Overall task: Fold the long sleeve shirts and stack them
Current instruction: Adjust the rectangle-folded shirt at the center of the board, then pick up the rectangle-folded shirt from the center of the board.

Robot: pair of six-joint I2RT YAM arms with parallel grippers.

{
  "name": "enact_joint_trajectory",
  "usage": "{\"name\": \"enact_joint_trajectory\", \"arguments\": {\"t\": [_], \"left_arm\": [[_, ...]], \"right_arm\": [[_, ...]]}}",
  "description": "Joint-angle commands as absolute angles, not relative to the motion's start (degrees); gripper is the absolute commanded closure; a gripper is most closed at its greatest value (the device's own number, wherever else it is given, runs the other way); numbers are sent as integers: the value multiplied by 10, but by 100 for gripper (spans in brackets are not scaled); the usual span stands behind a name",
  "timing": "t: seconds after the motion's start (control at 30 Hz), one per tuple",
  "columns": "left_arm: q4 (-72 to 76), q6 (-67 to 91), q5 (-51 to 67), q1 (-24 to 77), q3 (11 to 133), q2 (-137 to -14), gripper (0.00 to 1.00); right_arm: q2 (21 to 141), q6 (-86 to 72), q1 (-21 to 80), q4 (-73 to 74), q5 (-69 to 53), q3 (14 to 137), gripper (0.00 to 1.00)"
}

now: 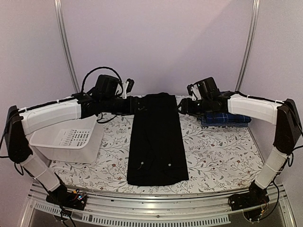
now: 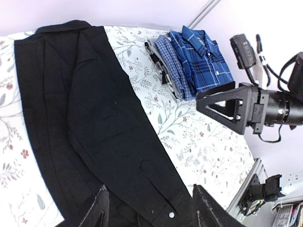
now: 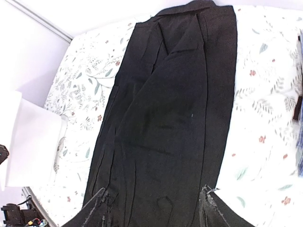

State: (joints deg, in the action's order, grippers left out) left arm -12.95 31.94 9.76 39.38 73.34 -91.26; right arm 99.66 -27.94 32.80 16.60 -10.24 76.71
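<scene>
This is a robotics lab cell dressed up to look slightly domestic. A left arm (image 1: 52, 116) and a right arm (image 1: 255, 108) are bolted to a slotted aluminium rail (image 1: 156, 201) at the near edge of the surface. Black cables (image 1: 102, 75) loop off the arms, and exposed wiring (image 1: 78, 196) sits at a base. Plain pale walls (image 1: 156, 42) and metal poles (image 1: 66, 47) close the space in. The homely touches are a floral cloth (image 1: 213, 151) over the surface, a white plastic basket (image 1: 71, 139), a black shirt (image 1: 157, 142) and a folded plaid shirt (image 1: 225, 118).
</scene>
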Motion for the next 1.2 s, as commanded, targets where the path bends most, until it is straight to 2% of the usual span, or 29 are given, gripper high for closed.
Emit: {"name": "enact_joint_trajectory", "arguments": {"t": [0.0,0.2,0.37,0.53,0.73,0.93,1.17], "left_arm": [[-112,335,67,407,612,-807,41],[-115,377,51,426,464,-682,40],[-111,420,49,448,374,-648,42],[-101,458,43,467,331,-669,43],[-96,487,54,472,317,-719,45],[-83,493,84,476,314,-763,46],[-57,491,113,477,314,-816,47]], "right_arm": [[892,-321,388,141,-6,680,33],[798,-368,441,137,32,586,29],[768,-409,449,129,6,508,28],[743,-425,448,123,-35,440,28],[772,-421,449,136,-96,410,28],[809,-445,449,91,-169,370,34],[826,-482,456,50,-193,331,36]]}}
